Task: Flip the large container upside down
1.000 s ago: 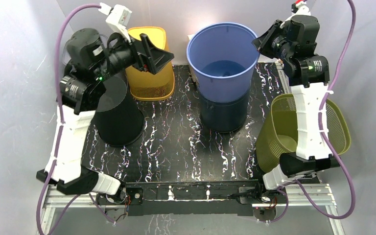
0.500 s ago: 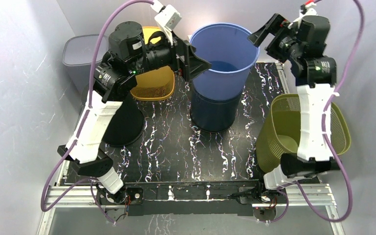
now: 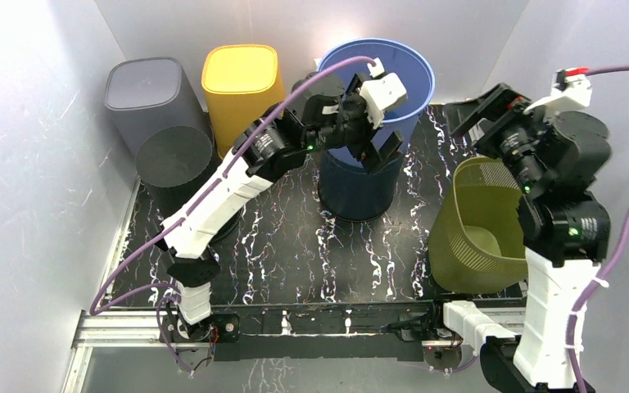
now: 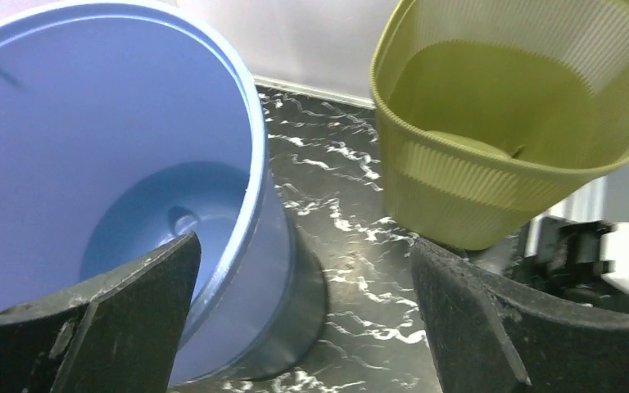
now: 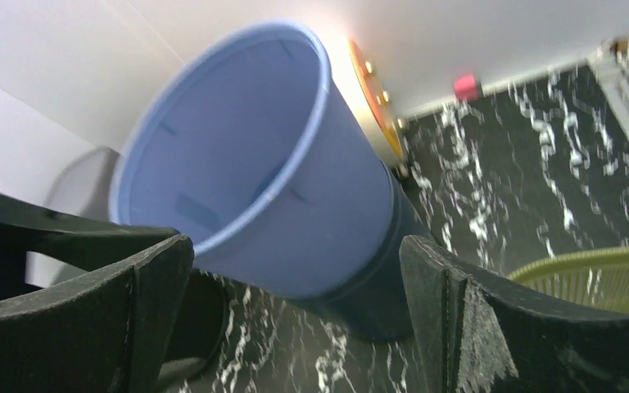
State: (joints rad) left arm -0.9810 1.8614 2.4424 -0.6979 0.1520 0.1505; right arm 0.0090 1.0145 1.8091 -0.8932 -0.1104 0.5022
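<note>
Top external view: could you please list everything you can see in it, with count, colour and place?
blue bucket: 1, blue, back centre of the table, upright with its open end up
yellow bin: 1, yellow, at the back, left of the blue bucket
grey bin: 1, grey, back left corner
black bin: 1, black, just in front of the grey bin, partly hidden by the left arm
mesh basket: 1, olive green, right edge, upright
table: 1, black with white veining
left gripper: 1, black, open, astride the blue bucket's rim, one finger inside
right gripper: 1, black, open, holding nothing, right of the blue bucket
</note>
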